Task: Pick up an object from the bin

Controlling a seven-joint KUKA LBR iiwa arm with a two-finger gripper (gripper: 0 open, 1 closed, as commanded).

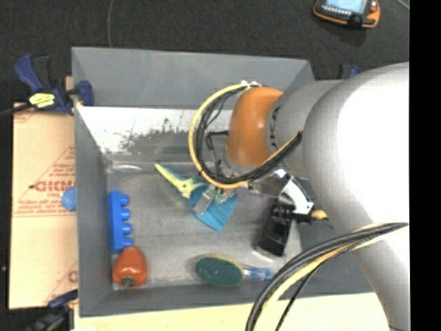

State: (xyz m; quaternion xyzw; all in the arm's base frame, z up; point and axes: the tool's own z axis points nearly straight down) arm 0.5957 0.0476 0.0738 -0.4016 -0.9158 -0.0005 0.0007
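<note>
Our hand (207,200) hangs over the light-blue piece (219,216) beside the yellow piece (173,179). We cannot tell whether it is open or closed, so we should lift gently.

Looks like a robotics lab or test cell: big grey industrial arm (358,157) w/ orange cover (251,126) and looped cables reaches into a grey metal bin (186,57) set on a dark mat (55,19). Orange-black pendant (346,5) w/ small screen lies beyond the bin, and a thin cable (114,12) runs across the mat. Bin holds mixed small bits, e.g. blue block (119,219), green oval thing (219,271), no furniture or shop goods feel.
</note>
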